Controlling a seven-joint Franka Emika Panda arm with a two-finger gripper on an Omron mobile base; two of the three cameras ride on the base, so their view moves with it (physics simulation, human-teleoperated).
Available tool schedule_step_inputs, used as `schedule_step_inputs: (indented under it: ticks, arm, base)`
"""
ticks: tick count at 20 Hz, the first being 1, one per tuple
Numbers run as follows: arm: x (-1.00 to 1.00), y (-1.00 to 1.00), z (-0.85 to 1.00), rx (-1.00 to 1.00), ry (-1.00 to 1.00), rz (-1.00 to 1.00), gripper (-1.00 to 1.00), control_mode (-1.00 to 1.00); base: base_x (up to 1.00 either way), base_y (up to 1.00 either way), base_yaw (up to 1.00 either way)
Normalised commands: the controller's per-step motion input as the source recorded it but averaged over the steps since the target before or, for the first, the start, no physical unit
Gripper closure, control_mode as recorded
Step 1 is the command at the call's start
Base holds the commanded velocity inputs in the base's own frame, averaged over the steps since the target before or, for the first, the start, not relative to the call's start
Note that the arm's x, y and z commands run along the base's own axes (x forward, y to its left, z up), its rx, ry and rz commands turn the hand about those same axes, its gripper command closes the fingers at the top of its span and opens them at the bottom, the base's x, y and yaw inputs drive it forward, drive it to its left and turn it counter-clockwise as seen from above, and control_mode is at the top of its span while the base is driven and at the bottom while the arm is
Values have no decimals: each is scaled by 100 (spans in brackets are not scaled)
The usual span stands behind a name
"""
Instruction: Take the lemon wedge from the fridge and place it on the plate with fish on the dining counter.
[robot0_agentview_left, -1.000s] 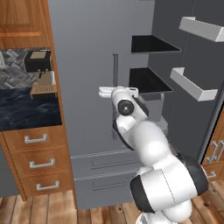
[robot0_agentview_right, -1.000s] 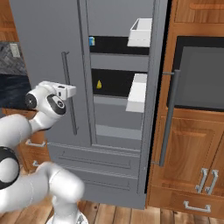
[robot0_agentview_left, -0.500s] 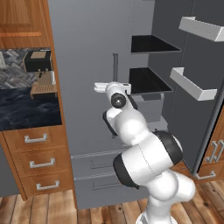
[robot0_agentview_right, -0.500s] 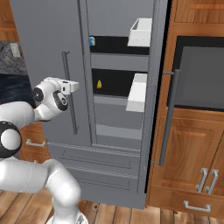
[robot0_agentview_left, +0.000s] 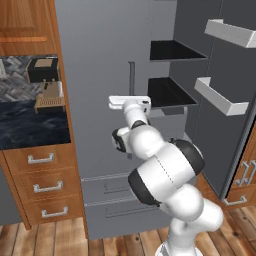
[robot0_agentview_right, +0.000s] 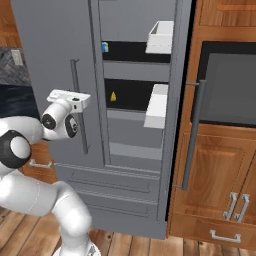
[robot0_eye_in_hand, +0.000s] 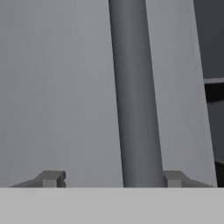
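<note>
The grey fridge (robot0_agentview_left: 100, 60) has its right door swung open and its left door closed. On a black inner shelf lies the tiny yellow lemon wedge (robot0_agentview_right: 113, 96). My gripper (robot0_eye_in_hand: 113, 178) is open at the closed left door. That door's vertical bar handle (robot0_eye_in_hand: 138, 96) stands between the jaws, close beside the right fingertip (robot0_eye_in_hand: 174, 178) and well clear of the left one. From the base views the white hand (robot0_agentview_left: 130, 102) (robot0_agentview_right: 71, 97) sits at about mid-height of the handle (robot0_agentview_right: 79, 107). The plate with fish and the dining counter are out of view.
A blue carton (robot0_agentview_right: 104, 47) stands on the upper shelf. White door bins (robot0_agentview_left: 220, 97) (robot0_agentview_right: 156, 106) jut from the open door. A worktop with a coffee machine (robot0_agentview_left: 44, 75) over wooden drawers (robot0_agentview_left: 40, 186) lies to the left. A dark wall oven (robot0_agentview_right: 232, 82) is to the right.
The hand has stayed at the left door's handle while the arm's elbow and upper links have swung up behind it.
</note>
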Motion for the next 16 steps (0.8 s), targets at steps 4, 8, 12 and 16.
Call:
schedule_step_inputs:
  ticks: [4,8,12,16]
  arm:
    - [0,0,0,0,0,0,100,-100]
    - [-29,34,7,0,0,0,100,-100]
    - [-78,96,35,0,0,0,100,-100]
    - [-100,100,48,0,0,0,100,-100]
  base:
    - [0,0,0]
    - [0,0,0]
    - [0,0,0]
    - [0,0,0]
